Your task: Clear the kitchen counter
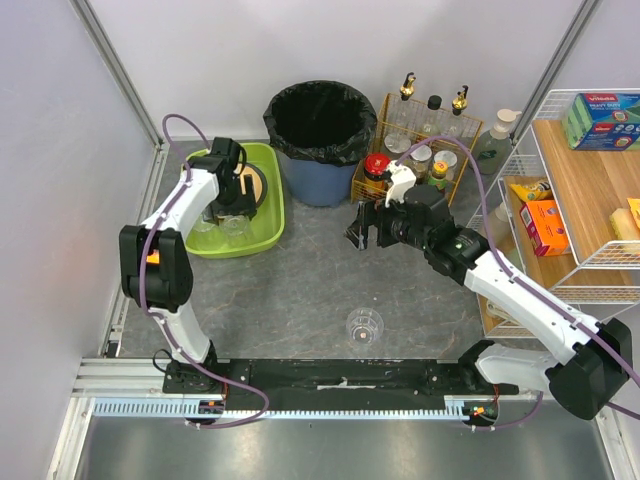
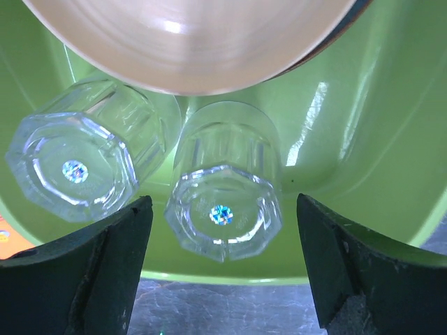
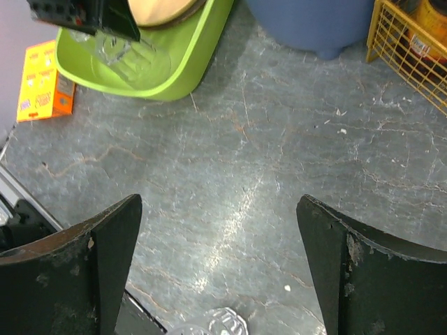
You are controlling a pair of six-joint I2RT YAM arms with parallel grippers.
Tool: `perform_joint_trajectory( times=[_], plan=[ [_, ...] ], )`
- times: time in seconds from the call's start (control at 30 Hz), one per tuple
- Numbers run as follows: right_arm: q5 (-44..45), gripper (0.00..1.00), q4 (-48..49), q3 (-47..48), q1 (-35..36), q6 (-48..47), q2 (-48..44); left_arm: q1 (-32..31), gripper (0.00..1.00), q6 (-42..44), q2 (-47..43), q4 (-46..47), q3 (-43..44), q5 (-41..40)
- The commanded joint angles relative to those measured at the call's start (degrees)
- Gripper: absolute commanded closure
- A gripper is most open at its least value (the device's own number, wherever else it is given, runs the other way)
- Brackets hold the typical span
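Low in the right wrist view, a likely glass (image 3: 213, 326) is cropped.

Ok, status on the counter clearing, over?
Left gripper open over glasses in green tub. Right gripper open, empty, above kitchen counter. Lone glass on counter, nothing blocking it.

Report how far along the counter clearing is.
Done: two glasses and a plate are in the green tub. In hand: nothing; left gripper open over those glasses, right gripper open over the kitchen counter. Left: one glass on it, near the arm bases.
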Motion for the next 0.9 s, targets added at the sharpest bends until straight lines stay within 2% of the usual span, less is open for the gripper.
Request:
perform_joint_trajectory(
  times=[0.0, 0.07, 0.17, 0.23, 0.43, 0.5, 0.6, 0.7, 0.77, 0.87],
  plan=[
    [-3.0, 0.02, -4.3, 0.7, 0.6, -5.6, 0.3, -1.3, 0.11, 1.8, -6.5, -1.6, 5.7, -0.1],
    [1.1, 0.02, -8.3, 1.3, 3.7, -7.8, 0.8, -2.0, 0.11, 1.9, -8.3, -2.3, 7.5, 2.7],
    [11.3, 0.02, -12.3, 1.6, 12.4, -10.7, 1.4, -3.0, 0.11, 2.3, -11.3, -1.5, 9.0, 9.3],
    [12.4, 0.02, -14.3, 1.2, 16.1, -10.7, 2.1, -3.8, 0.11, 2.3, -12.9, -0.4, 9.3, 15.2],
    [14.3, 0.26, -19.3, -1.7, 27.2, -9.2, 1.8, -4.5, 0.11, 0.8, -15.0, 2.0, 9.0, 26.5],
    [14.5, 0.32, -20.3, -3.1, 30.6, -8.5, 1.1, -4.5, 0.11, 0.4, -15.1, 2.5, 9.1, 27.5],
    [13.4, 0.37, -22.3, -5.0, 33.2, -6.3, 0.3, -4.5, 0.11, 0.0, -14.9, 2.8, 9.1, 28.0],
    [11.1, 0.43, -23.0, -6.6, 35.0, -5.0, 0.2, -4.5, 0.11, -0.2, -14.8, 2.8, 8.9, 28.4],
    [11.1, 0.5, -23.1, -7.4, 35.4, -4.4, 0.8, -4.5, 0.11, -0.2, -14.8, 2.9, 8.6, 28.3],
    [10.9, 0.54, -23.3, -7.2, 35.4, -5.5, 3.1, -4.5, 0.11, -0.2, -14.8, 2.9, 8.4, 28.2]
  ],
)
